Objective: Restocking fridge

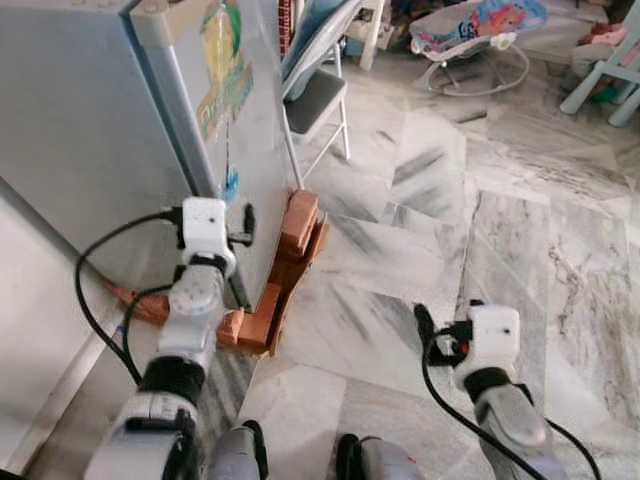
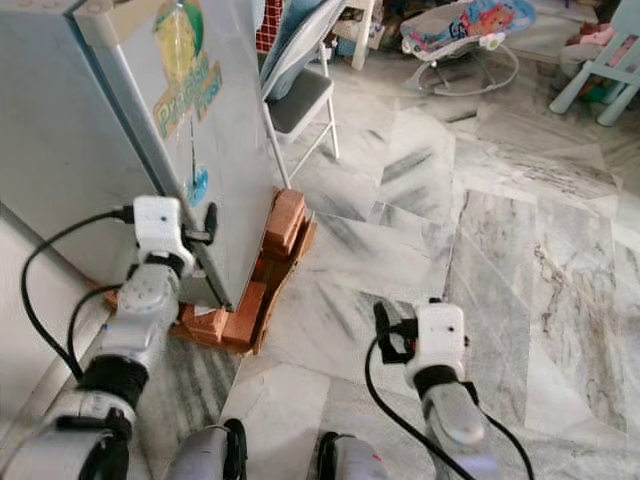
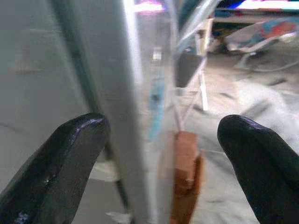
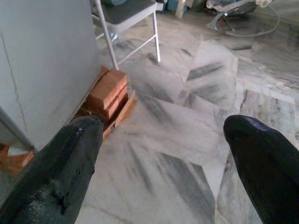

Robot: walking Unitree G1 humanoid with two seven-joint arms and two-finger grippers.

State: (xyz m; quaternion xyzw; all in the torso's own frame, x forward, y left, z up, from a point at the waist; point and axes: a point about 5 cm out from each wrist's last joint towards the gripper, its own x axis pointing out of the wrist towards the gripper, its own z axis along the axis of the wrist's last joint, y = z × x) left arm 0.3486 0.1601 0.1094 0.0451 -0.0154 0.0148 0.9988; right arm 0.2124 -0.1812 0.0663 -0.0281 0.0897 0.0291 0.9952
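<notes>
Fingers [image 3: 70, 158] of the left gripper [image 1: 243, 228] spread apart astride the front corner edge of the tall pale-grey metal fridge [image 1: 90, 130], at left of frame.

Spread apart too on the right gripper [image 1: 424, 325], hanging low over the grey-veined marble floor [image 1: 560, 230] at lower right, holding nothing. Fridge filling the upper left, shut, yellow-green sticker [image 1: 222, 75] on its door, base propped on stacked orange-red bricks [image 1: 290, 250]; grey folding chair [image 1: 318, 95] just behind it. Probably reaching to open the door before any restocking, so barely begun. Best done by hooking one finger into the seam along the door's edge, then pulling steadily outward along the hinge arc, without jerking. Worth minding: brick footing likely unsteady, and cables looping from my own arms.
</notes>
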